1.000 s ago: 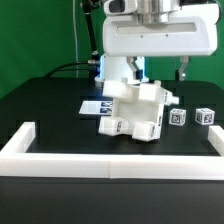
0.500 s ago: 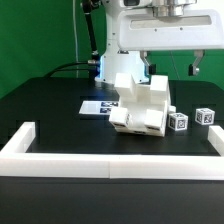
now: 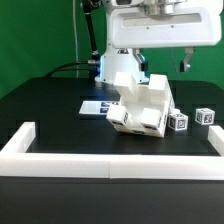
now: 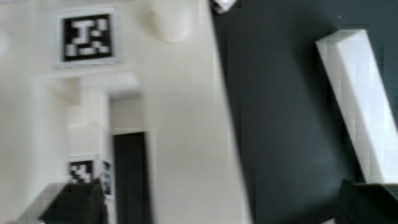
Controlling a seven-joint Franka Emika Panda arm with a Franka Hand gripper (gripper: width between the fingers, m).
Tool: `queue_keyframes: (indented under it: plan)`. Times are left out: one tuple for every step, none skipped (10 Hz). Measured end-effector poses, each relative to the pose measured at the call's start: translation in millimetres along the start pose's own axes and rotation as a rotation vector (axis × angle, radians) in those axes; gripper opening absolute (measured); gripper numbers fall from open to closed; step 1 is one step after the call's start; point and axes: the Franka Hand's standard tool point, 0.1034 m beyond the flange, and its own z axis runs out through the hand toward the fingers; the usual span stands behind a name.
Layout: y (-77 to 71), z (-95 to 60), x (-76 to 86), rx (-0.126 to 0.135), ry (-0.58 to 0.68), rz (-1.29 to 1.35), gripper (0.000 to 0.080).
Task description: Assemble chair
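Observation:
The chair (image 3: pixel 140 106) is a joined cluster of white blocky tagged parts in the middle of the black table, leaning toward the exterior view's left. My gripper (image 3: pixel 165 64) hangs just above its upper right side, open, under a big white housing. Its two dark fingers (image 3: pixel 186 63) touch nothing that I can see. In the wrist view a wide white chair panel (image 4: pixel 178 140) with a tag (image 4: pixel 86 35) runs between the dark fingertips (image 4: pixel 68 205), and the gripper (image 4: pixel 217 208) stands open above it without pressing on it.
Two small white tagged cubes (image 3: pixel 178 121) (image 3: pixel 205 116) sit at the exterior view's right of the chair. The marker board (image 3: pixel 95 107) lies behind it at the left. A low white border wall (image 3: pixel 110 160) rings the front and sides. A white bar (image 4: pixel 356 90) shows in the wrist view.
The chair has turned and tipped up, standing taller than a second ago. The gripper slid toward the exterior view's right, then back a little and slightly higher, staying open.

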Motion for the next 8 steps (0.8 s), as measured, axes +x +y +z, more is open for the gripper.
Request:
queue_keyframes:
  plan:
    - [9.1,0.4,0.2,-0.002,-0.002,-0.010,0.0649]
    - [17.9,6.0,-1.8,-0.008,0.007,-0.016,0.0649]
    - [24.9,8.2,-4.0,-0.011,0.001,-0.015,0.0649]
    - [29.9,4.4,0.3,-0.008,0.008,-0.013,0.0649]
    - [34.4,4.8,4.5,-0.011,0.011,-0.015,0.0649]
    - [34.4,7.3,10.8,-0.018,0.013,-0.016,0.0649]
    - [32.6,8.3,18.7,-0.022,0.020,-0.017,0.0649]
    - [32.3,10.0,25.9,-0.027,0.025,-0.020,0.0649]
